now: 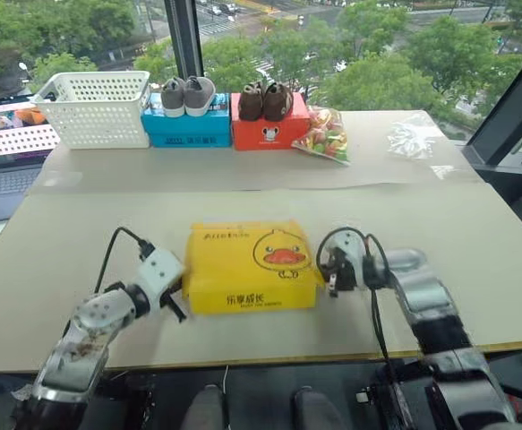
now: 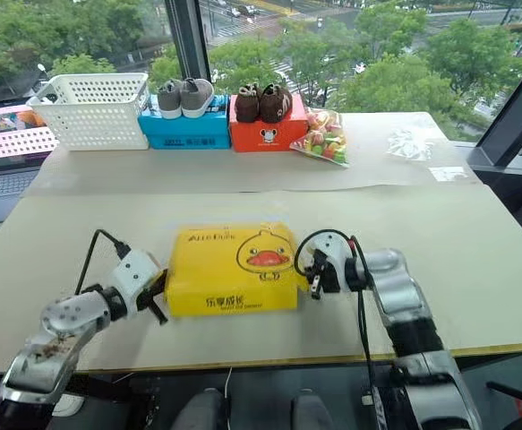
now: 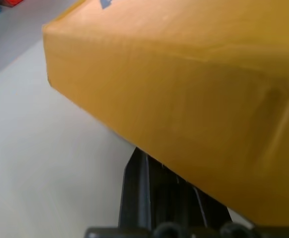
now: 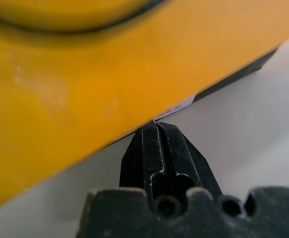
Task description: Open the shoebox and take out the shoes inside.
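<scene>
Shoebox (image 1: 252,267) sits lid-on at lower centre of our head views, flanked by both grippers. Right wrist view adds our right gripper (image 4: 156,141), pinched shut and empty, under its lid edge; left gripper (image 3: 142,168) likewise.

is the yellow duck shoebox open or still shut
Shut. The shoebox has its yellow lid sitting flat and square over the black sides, no gap and nothing of the inside showing.
</scene>
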